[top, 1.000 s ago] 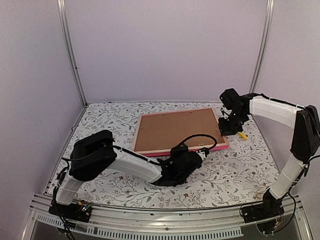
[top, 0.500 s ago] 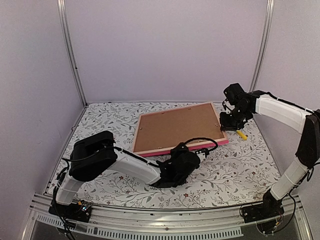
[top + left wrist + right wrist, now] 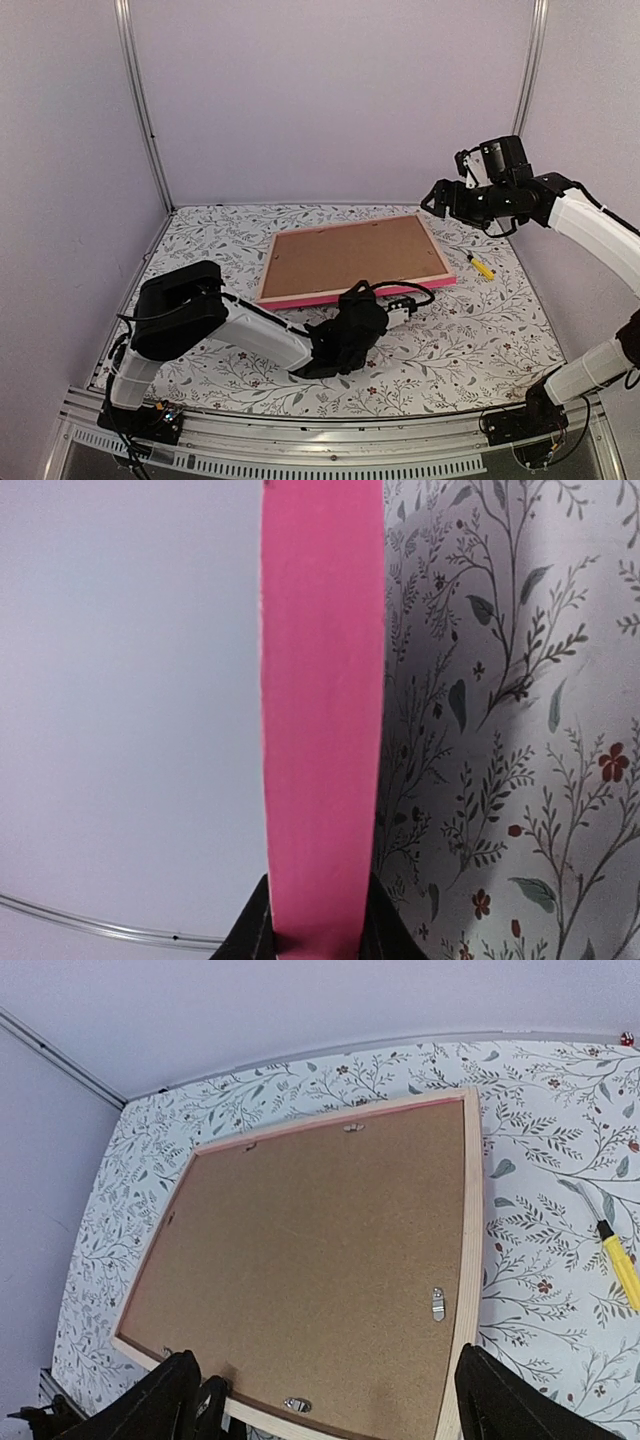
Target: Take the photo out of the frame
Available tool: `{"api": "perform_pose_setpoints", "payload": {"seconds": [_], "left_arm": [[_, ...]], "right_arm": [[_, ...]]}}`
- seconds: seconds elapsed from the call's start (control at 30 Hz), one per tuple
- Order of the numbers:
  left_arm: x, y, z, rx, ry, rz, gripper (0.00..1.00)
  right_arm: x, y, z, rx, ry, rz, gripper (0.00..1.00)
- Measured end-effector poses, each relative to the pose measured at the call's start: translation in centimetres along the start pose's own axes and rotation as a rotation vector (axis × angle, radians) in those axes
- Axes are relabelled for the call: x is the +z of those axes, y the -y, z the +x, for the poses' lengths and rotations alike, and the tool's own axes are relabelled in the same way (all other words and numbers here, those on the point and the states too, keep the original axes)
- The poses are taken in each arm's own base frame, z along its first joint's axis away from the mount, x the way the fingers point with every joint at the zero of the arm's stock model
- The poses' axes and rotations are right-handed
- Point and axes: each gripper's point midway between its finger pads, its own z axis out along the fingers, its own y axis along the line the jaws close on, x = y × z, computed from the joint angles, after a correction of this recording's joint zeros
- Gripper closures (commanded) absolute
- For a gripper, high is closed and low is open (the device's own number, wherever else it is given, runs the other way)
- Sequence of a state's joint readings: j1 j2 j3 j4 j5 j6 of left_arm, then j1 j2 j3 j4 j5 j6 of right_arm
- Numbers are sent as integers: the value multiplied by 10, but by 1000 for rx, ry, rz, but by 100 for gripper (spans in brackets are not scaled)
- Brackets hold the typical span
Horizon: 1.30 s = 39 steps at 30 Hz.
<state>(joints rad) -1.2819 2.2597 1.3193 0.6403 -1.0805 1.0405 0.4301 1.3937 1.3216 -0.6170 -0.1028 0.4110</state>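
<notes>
Low and outstretched, the left hand (image 3: pixel 402 303) is clamped tight; the right hand (image 3: pixel 434 200) hangs high, spread wide.

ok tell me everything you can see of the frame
The frame is a large rectangle held back-up above the table. Its outer edge is bright pink, and its back rim looks like pale wood. A brown backing board fills it, held in by small metal clips along the rim. The left claw is shut on its near edge. Its front is hidden.
</notes>
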Motion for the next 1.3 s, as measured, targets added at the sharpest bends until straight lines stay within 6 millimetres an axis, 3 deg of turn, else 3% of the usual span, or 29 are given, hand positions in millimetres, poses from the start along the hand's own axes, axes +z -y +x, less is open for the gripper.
{"api": "perform_pose_setpoints", "payload": {"seconds": [0.33, 0.63, 0.8, 1.2, 1.3], "left_arm": [[-14, -91, -19, -187, 69, -102, 100], [-22, -153, -19, -318, 87, -111, 100], [-22, -177, -18, -390, 111, -68, 100], [-12, -201, -2, -605, 137, 178, 100], [-9, -219, 4, -677, 138, 226, 100]], "right_arm": [[-49, -24, -64, 0, 318, -84, 3], [-103, -24, -86, 28, 588, -131, 2], [-109, -24, -90, 39, 644, -148, 2], [-110, -19, -94, 69, 688, -141, 3], [-108, -19, -94, 77, 684, -142, 3]]}}
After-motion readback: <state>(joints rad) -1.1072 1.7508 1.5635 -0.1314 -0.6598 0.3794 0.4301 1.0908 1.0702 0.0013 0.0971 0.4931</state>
